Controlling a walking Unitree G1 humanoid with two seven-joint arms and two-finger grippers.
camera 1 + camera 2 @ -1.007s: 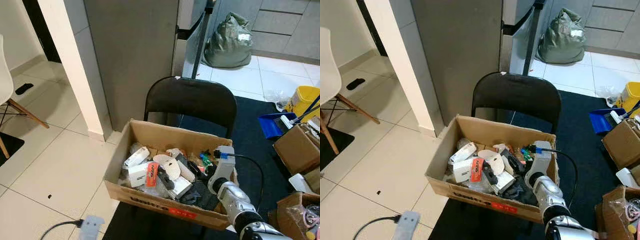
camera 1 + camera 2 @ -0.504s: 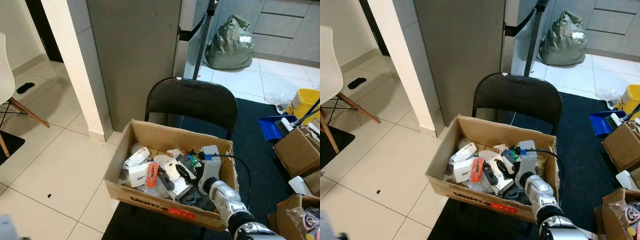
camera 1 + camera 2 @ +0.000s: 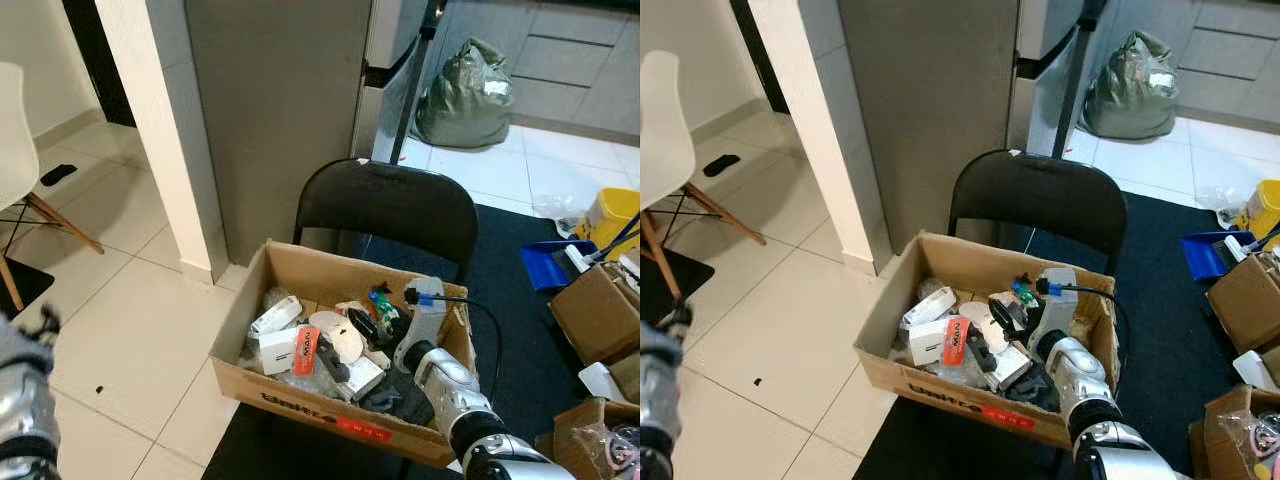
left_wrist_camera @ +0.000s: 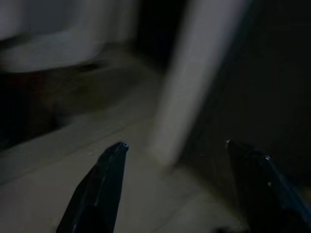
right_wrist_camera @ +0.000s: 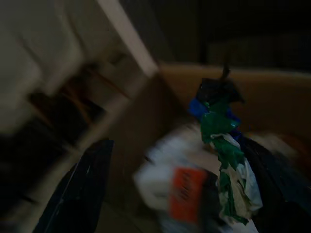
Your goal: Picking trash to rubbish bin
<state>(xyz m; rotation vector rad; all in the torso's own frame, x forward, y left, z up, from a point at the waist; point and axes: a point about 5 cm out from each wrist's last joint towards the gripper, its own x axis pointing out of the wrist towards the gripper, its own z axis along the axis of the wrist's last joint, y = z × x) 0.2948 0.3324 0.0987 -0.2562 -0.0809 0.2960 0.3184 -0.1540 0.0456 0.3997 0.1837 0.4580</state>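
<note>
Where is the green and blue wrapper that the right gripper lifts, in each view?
Left eye view: green and blue wrapper above the cardboard box, ahead of the right gripper.
Right eye view: wrapper over the box's right half.
Right wrist view: hanging beside one finger, blurred.
Left wrist view: not in it.
Shared landmark: orange label.

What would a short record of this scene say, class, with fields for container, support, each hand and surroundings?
container: cardboard box, open, full of mixed trash
support: black chair; the box appears to sit on its seat
right hand: over the box, at a green and blue wrapper; grip unclear
left hand: low at the robot's left, over tiled floor, open
surroundings: green sack, yellow bucket, blue dustpan
</note>
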